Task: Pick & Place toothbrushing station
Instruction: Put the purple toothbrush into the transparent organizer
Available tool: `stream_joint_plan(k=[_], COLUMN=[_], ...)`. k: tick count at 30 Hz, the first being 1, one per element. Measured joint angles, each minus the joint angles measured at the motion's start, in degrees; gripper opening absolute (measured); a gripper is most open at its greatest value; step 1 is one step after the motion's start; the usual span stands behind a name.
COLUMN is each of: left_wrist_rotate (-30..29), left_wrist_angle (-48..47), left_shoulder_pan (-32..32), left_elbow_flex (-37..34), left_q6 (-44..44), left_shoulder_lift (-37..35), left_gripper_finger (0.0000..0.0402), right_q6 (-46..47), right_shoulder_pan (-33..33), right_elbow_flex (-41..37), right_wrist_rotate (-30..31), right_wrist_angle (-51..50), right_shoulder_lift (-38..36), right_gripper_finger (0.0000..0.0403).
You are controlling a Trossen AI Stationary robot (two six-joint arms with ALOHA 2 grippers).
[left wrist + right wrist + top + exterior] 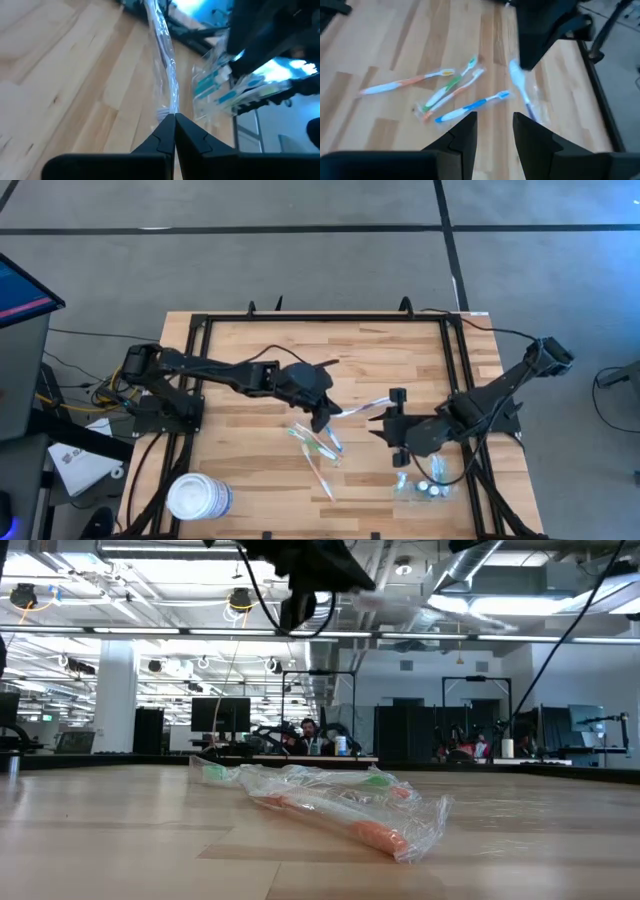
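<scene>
My left gripper (322, 417) is over the table's middle, shut on a toothbrush in a clear wrapper (365, 406) that sticks out toward the right. It also shows at the top of the low view (305, 595). My right gripper (492, 125) is just right of it (385, 426), open and holding nothing. Several other wrapped toothbrushes (315, 445) lie flat on the wood below and show in the right wrist view (445, 92). The see-through toothbrushing station (420, 486) stands near the front right, with teal labels in the left wrist view (220, 92). My left gripper pinches the wrapped toothbrush near one end (169, 106) between its two shut fingers. The fingers slant down from the table's left and lie along the toothbrush, which runs on beyond their tips. The toothbrush (521, 87) is lifted clear of the table.
A large white round tub (197, 498) lies at the front left corner. A black frame (455, 370) borders the wooden table top. There is bare wood along the far edge and on the left half.
</scene>
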Motion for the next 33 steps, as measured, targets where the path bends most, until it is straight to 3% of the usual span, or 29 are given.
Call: stream_joint_plan(k=[13, 23, 33], left_wrist_rotate=[0.00, 0.00, 0.72], left_wrist_angle=[-0.49, -0.50, -0.48], left_shoulder_pan=[0.00, 0.00, 0.00], left_elbow_flex=[-0.24, -0.28, -0.28], left_q6=[0.27, 0.46, 0.50], left_shoulder_lift=[-2.62, -2.57, -2.57], left_gripper_finger=[0.0001, 0.0000, 0.0000], right_q6=[-8.32, -10.06, -12.46], right_shoulder_pan=[-3.34, -4.32, -4.71], right_elbow_flex=[10.41, 12.88, 13.24], right_wrist_rotate=[0.81, 6.61, 9.32], right_wrist_angle=[-3.81, -8.07, -7.92], right_shoulder_lift=[8.62, 14.19, 15.12], right_gripper_finger=[0.0116, 0.0116, 0.0116])
